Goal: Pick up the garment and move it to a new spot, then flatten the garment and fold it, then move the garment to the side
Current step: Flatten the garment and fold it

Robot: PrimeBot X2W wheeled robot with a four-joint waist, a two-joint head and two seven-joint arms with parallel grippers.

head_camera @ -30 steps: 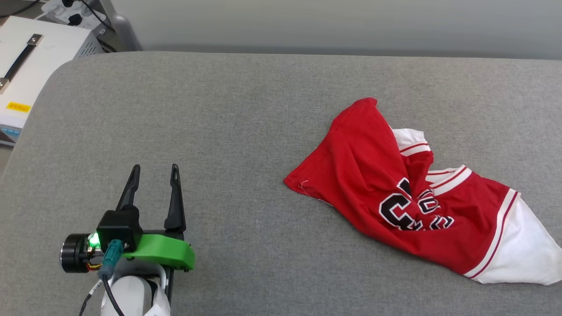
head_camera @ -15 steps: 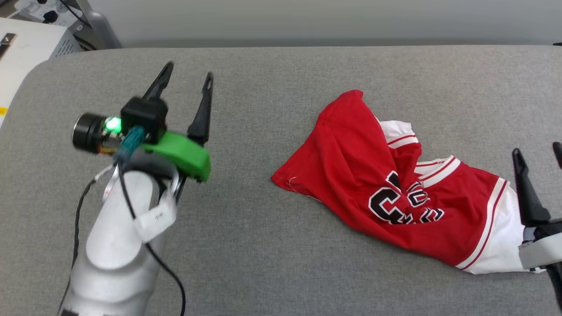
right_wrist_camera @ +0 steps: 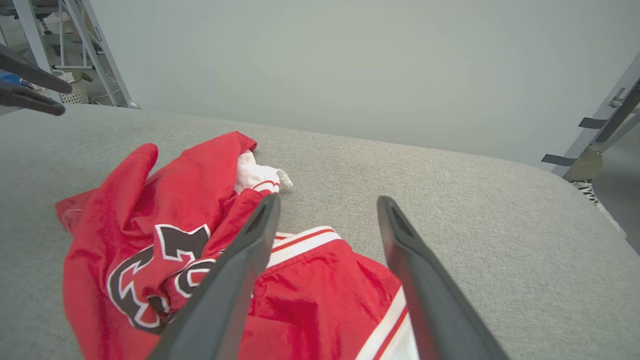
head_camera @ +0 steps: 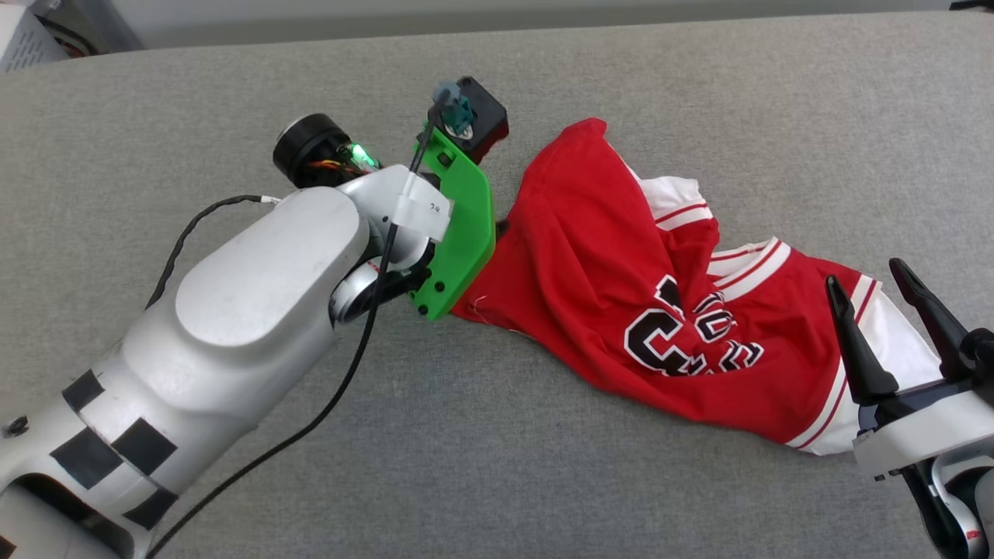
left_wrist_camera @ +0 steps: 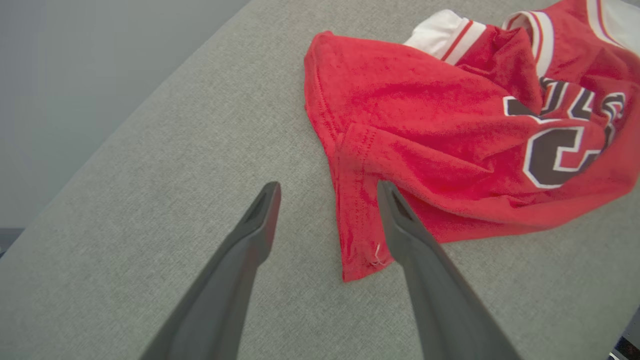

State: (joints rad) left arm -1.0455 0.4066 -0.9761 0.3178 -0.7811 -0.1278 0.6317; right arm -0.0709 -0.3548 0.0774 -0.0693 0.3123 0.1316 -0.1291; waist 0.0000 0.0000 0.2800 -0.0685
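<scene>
Fabric, grey and woven, covers the padded surface point(head_camera: 466, 435) under your crumpled red jersey T-shirt with white sleeves point(head_camera: 621, 295). A green plastic bracket point(head_camera: 458, 233) masks the left gripper point(left_wrist_camera: 327, 187) in the head view; its wrist view shows spread fingers astride the hem corner. Your right gripper point(head_camera: 864, 276) gapes over the white-sleeved end.

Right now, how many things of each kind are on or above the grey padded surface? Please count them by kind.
garment: 1
pincer: 2 (left pincer, right pincer, both open)
Total: 3
</scene>
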